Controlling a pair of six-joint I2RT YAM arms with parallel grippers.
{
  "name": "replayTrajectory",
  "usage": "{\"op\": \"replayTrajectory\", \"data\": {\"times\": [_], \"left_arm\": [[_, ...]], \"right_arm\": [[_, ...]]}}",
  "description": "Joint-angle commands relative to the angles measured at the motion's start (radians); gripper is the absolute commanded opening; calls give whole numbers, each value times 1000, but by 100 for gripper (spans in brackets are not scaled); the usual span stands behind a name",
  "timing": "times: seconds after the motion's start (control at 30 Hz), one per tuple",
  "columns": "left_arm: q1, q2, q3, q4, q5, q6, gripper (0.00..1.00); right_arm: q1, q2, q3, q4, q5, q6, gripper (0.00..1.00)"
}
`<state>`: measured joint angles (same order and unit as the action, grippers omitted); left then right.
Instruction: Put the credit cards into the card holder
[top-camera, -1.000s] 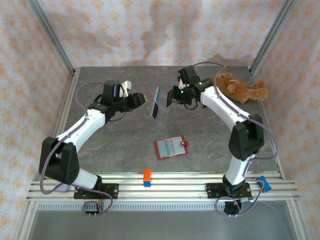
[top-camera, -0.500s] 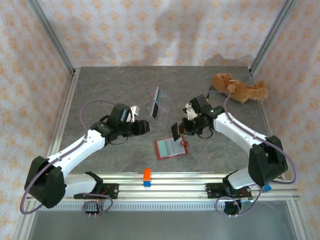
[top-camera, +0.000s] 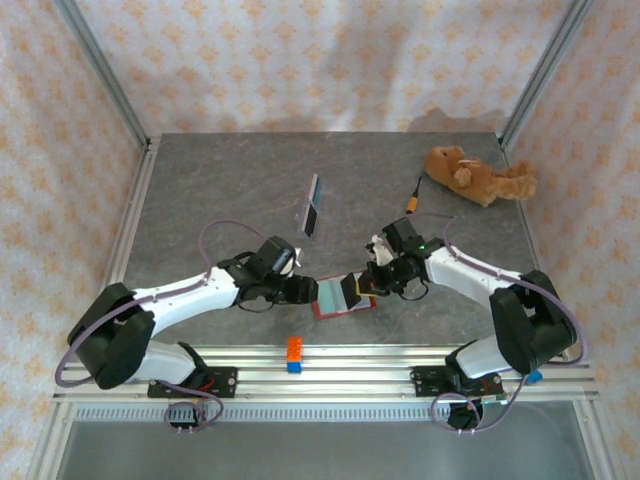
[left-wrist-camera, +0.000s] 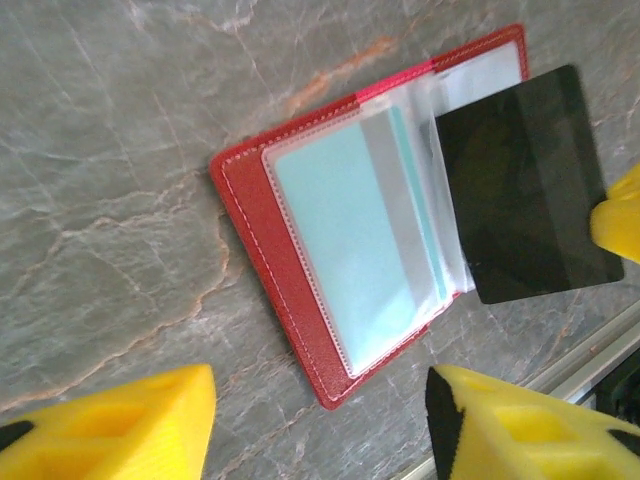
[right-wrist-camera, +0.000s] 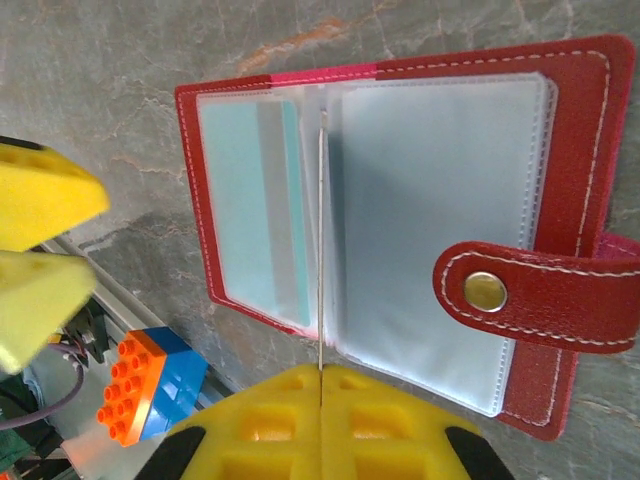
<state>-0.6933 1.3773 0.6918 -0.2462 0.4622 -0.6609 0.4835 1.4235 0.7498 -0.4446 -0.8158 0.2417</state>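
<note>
The red card holder (top-camera: 345, 308) lies open near the table's front edge, its clear sleeves facing up (right-wrist-camera: 585, 120). A teal card (left-wrist-camera: 340, 230) sits in its left sleeve. My right gripper (right-wrist-camera: 320, 372) is shut on a black credit card (left-wrist-camera: 525, 185), held on edge over the holder's middle fold (top-camera: 350, 290). My left gripper (left-wrist-camera: 315, 430) stands open just left of the holder's near corner, touching nothing (top-camera: 308, 290). More credit cards (top-camera: 312, 205) stand in a clear tray at the back.
An orange and blue toy brick (top-camera: 295, 354) sits on the front rail, close below the holder. A brown teddy bear (top-camera: 480, 175) lies at the back right, with a small orange-tipped item (top-camera: 413, 207) beside it. The holder's snap tab (right-wrist-camera: 530, 295) folds over its right sleeve.
Both arms came forward from the tray at the back to the holder. The right one brought the black card along. The left gripper's jaws opened wider.
</note>
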Motion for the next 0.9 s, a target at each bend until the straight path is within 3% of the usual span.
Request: {"op": "replayTrajectory", "data": {"times": [0.0,0.07,0.1,0.4,0.87], "left_arm": [[-8,32,-5,65,-34,-9,71],[-8,57,2,71,-41,-7,86],[-8,69,7,75,-43,-5,87],[-8,153,21,94,-34,-11,83],[-8,183,52,128,22,-26,73]], "right_arm": [[5,-32,-3,60,-20,-1,0],[6,-11,3,82,-39,-12,0],[7,-1,5,89,-50,-18,0],[15,15,-23,91,33,-30,0],[15,70,-67,125,22,-4,0]]}}
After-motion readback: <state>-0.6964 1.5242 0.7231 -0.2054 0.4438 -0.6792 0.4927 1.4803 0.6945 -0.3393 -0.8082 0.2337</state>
